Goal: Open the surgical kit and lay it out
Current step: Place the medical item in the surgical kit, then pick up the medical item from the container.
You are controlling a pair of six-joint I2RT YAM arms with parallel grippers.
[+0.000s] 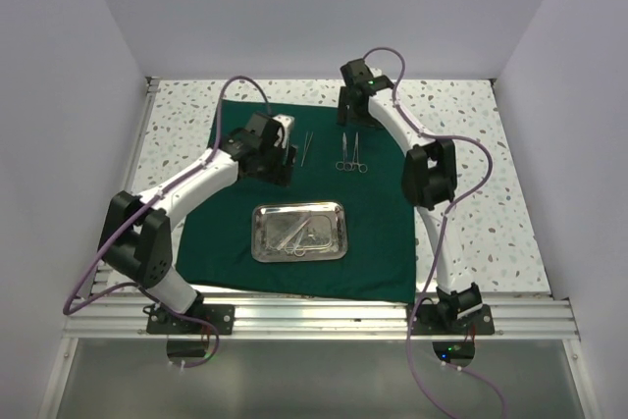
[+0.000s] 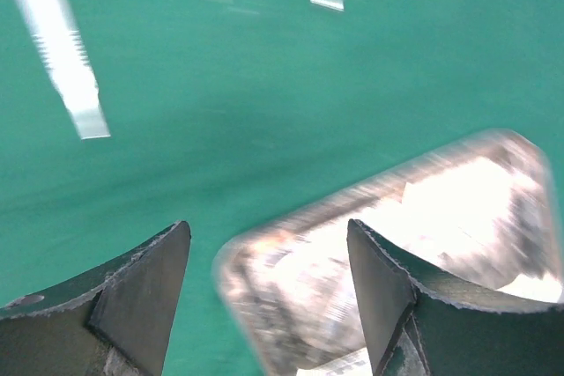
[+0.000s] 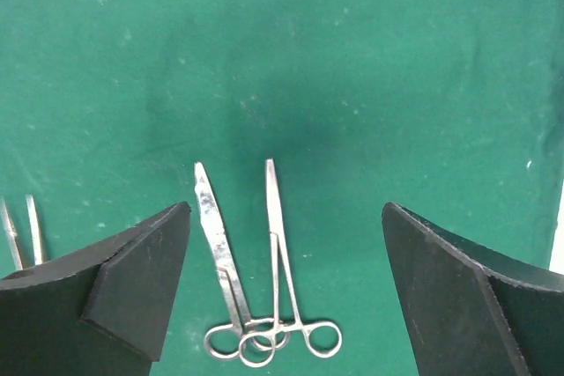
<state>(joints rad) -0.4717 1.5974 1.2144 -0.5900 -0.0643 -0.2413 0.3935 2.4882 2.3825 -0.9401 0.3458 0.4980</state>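
The dark green cloth [image 1: 235,223] lies spread flat on the table. The steel tray [image 1: 265,237] sits on it near the front and holds a few thin instruments [image 1: 297,235]. Tweezers [image 1: 306,149], scissors [image 1: 342,154] and forceps [image 1: 357,154] lie on the cloth behind the tray. My left gripper [image 1: 273,169] is open and empty, hovering left of the tweezers; its view shows the blurred tray [image 2: 388,244] below its fingers. My right gripper [image 1: 351,117] is open and empty above the scissors [image 3: 220,244] and forceps [image 3: 278,244], with the tweezers [image 3: 22,231] at the left edge.
The cloth covers the middle of a speckled white tabletop [image 1: 491,193]. White walls enclose the table on three sides. An aluminium rail [image 1: 314,316] with the arm bases runs along the near edge.
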